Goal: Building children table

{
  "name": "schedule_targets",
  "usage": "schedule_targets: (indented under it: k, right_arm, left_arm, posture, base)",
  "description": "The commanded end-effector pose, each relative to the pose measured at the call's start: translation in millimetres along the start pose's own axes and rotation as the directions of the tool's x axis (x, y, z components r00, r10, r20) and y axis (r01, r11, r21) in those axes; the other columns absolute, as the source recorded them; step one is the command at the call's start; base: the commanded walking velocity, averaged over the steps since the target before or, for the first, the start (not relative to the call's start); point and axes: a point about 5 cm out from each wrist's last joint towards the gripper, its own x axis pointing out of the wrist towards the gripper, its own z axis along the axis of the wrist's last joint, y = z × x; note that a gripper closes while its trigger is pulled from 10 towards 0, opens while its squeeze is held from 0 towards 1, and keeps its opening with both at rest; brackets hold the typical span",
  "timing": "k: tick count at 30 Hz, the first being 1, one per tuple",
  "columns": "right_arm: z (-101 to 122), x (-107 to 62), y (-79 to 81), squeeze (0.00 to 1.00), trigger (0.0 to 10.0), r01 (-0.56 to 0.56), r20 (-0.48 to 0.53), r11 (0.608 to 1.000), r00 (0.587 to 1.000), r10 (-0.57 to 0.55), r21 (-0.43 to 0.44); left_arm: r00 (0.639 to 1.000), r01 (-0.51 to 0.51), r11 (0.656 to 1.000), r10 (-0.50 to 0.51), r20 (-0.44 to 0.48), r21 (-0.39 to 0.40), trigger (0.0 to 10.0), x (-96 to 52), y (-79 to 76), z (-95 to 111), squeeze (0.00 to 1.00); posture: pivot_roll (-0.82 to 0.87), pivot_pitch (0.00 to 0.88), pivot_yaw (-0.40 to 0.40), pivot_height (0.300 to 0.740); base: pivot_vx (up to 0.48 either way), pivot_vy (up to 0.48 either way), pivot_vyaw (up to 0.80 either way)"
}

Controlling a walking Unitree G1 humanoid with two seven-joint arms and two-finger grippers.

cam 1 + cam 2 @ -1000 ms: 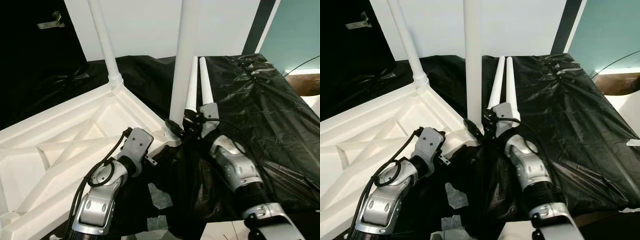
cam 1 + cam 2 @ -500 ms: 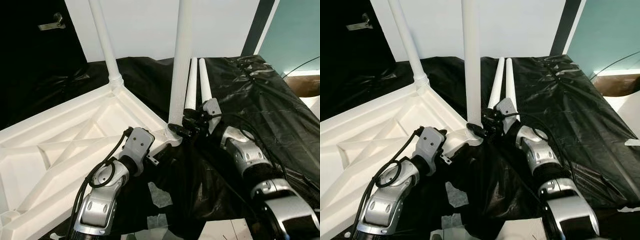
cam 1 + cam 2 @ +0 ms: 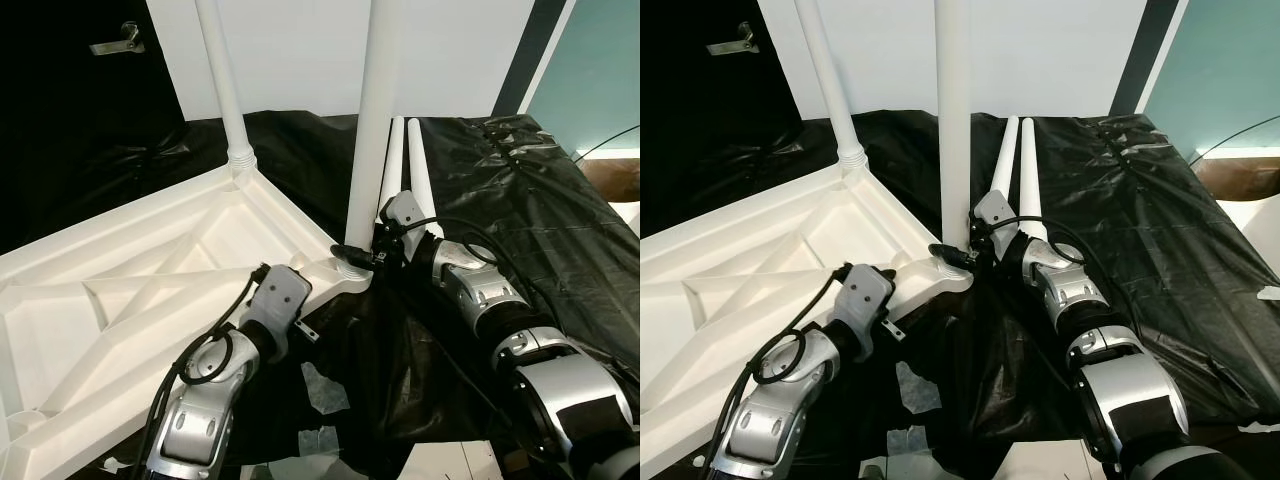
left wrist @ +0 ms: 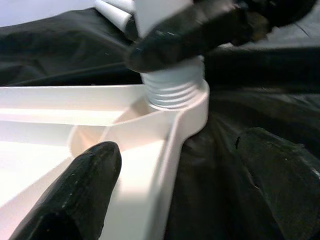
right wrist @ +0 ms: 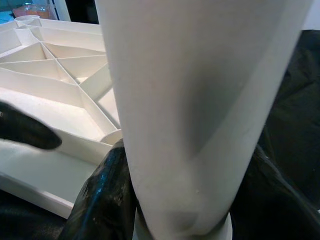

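Note:
A white plastic table top (image 3: 130, 290) lies upside down on black sheeting. One white leg (image 3: 225, 90) stands upright in its far corner. Another leg (image 3: 375, 120) stands in the near corner socket, its threaded base (image 4: 172, 90) showing above the socket. My right gripper (image 3: 358, 258) is shut around this leg's foot, with the fingers (image 5: 107, 195) on either side of the leg (image 5: 200, 100). Just below that corner, my left gripper (image 4: 177, 150) is open and straddles the table top's rim (image 4: 170, 145). Two loose legs (image 3: 408, 165) lie side by side behind my right wrist.
Crinkled black sheeting (image 3: 520, 200) covers the surface to the right and behind. A white wall (image 3: 300, 50) rises at the back, with a dark door and handle (image 3: 118, 42) at the left. Scraps of white paper (image 3: 320, 385) lie near the front.
The whole view has shifted slightly. My right arm has stretched out and its wrist has turned at the leg's foot, still shut on it. My left gripper stays at the rim.

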Motion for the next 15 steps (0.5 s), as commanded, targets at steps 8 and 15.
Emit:
schedule_targets:
  k: [8, 15]
  right_arm:
    - [-14, 7.9, 4.5, 0.0, 0.0, 0.149, -0.062, 0.989, 0.987, -0.147, 0.024]
    - [-20, 24.8, 30.1, 0.0, 10.0, 0.336, -0.04, 0.92, 0.941, -0.335, 0.203]
  left_arm:
    - [0.999, -0.052, 0.998, 0.053, -0.013, 0.02, 10.0, -2.1, 2.0, 0, 0.0]
    - [0.998, -0.059, 0.998, 0.06, -0.016, 0.022, 10.0, -4.0, 1.7, -2, 0.0]
  posture:
    - [0.16, 0.0, -0.045, 0.74]
    - [0.15, 0.0, -0.05, 0.74]
  base:
    - [0.0, 0.0, 0.0]
    - [0.0, 0.0, 0.0]
